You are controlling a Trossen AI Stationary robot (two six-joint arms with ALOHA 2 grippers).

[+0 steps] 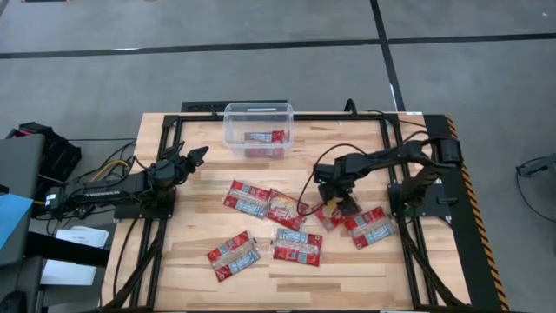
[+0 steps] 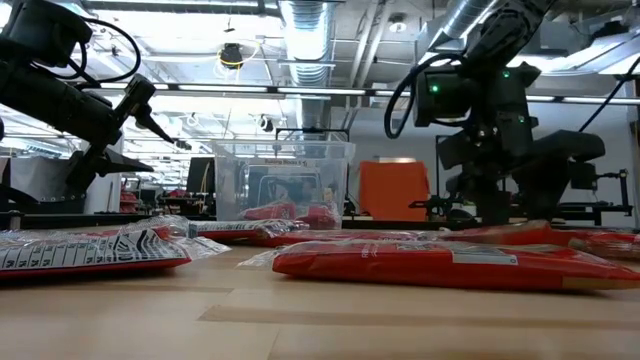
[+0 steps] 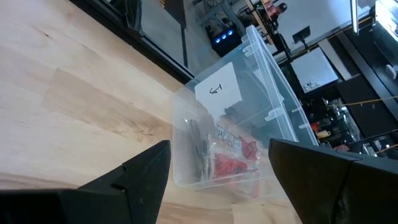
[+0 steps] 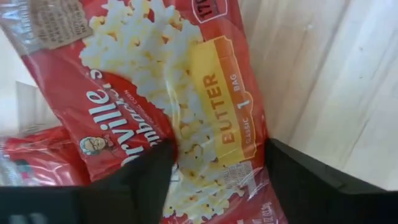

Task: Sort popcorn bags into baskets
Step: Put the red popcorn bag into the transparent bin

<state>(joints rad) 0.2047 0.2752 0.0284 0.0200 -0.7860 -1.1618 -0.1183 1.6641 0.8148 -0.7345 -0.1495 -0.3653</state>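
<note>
Several red popcorn bags lie flat on the wooden table (image 1: 174,278): two at the middle (image 1: 247,198) (image 1: 285,209), two nearer the front (image 1: 233,255) (image 1: 297,247), and two to the right (image 1: 369,226) (image 1: 331,217). The clear basket (image 1: 259,130) at the far edge has one bag (image 1: 265,137) lying on its floor. My right gripper (image 1: 334,202) points down, open, over a bag (image 4: 174,93). One finger (image 4: 149,180) stands over the bag's face, the other (image 4: 298,180) beside its long edge. My left gripper (image 1: 195,156) hangs open at the left, facing the basket (image 3: 236,124). My right gripper comes at the bag from above, with its fingers across the bag's width near one end (image 4: 217,143). The bag lies flat on the table. I cannot tell whether the fingertips touch it.
A black frame (image 1: 391,156) runs around the work area, and cables lie by the right arm. Another bag (image 4: 37,162) lies close beside the one under my right gripper. Bare wood shows between the basket and the middle bags.
</note>
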